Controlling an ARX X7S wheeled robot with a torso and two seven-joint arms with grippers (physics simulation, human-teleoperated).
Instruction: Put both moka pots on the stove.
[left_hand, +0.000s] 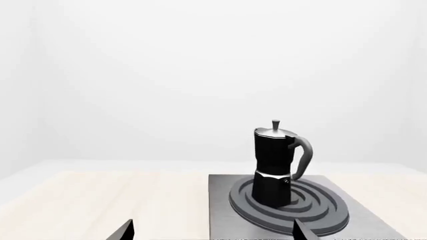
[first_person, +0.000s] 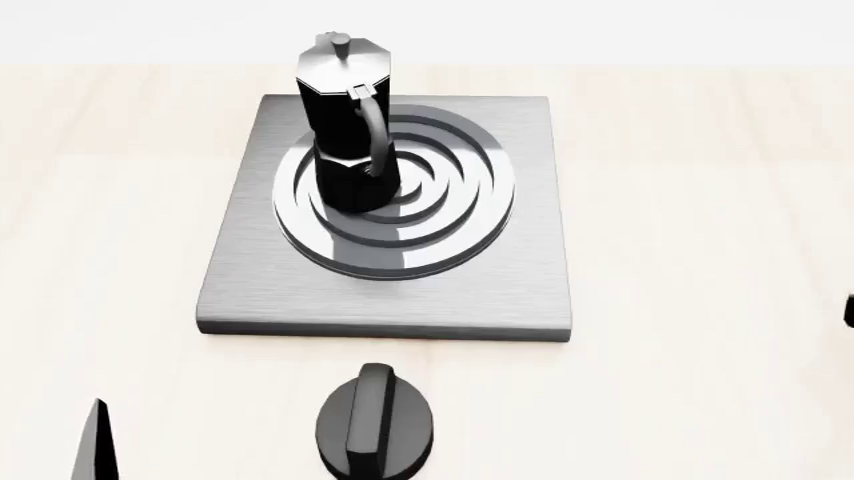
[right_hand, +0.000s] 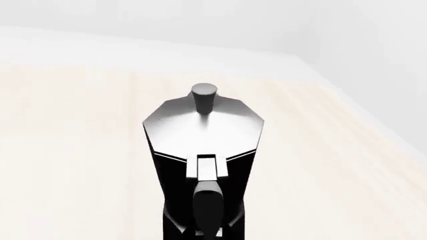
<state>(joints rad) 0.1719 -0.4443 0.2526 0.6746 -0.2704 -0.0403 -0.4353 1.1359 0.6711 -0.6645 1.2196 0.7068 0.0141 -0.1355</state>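
One moka pot (first_person: 350, 130) stands upright on the ring burner of the grey stove (first_person: 527, 290), on the burner's left half, handle toward me. It also shows in the left wrist view (left_hand: 273, 165) on the stove (left_hand: 223, 210). My left gripper (left_hand: 215, 234) is open and empty, short of the stove's near edge; one finger (first_person: 96, 445) shows in the head view. The second moka pot (right_hand: 203, 130) fills the right wrist view, handle toward the camera. My right gripper (right_hand: 207, 234) appears closed around its handle, with the fingers merging into the black body. This pot is outside the head view.
A black round dial knob (first_person: 376, 425) sits on the light wooden table (first_person: 694, 200) just in front of the stove. A dark sliver (first_person: 849, 312) shows at the head view's right edge. The table's far edge and a white wall lie behind the stove.
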